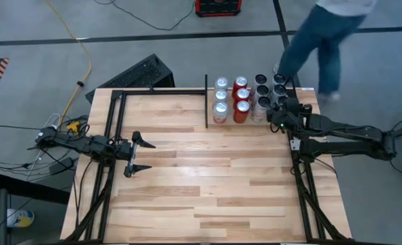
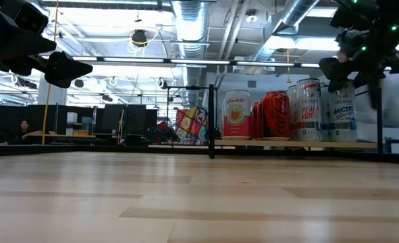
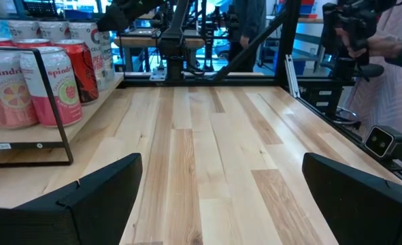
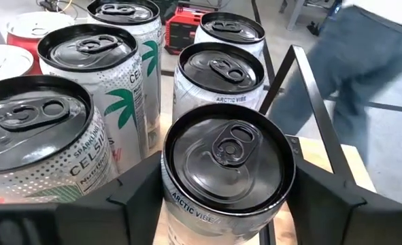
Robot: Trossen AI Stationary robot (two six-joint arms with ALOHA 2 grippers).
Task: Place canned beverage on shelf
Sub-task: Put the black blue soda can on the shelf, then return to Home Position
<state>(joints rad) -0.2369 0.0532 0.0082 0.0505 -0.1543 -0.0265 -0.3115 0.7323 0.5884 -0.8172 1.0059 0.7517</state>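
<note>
Fingers [image 4: 129, 194] flank black-topped white can [image 4: 228, 160] on shelf [image 1: 187, 146]

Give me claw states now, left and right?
Left claw: open, empty, over bare wood of the table.
Right claw: open around a black-topped Arctic Vibe can, not visibly clamped.

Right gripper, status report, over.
Right gripper open, straddling black-topped can on shelf. Left gripper open, idle over table. Neighbouring cans crowd close.
</note>
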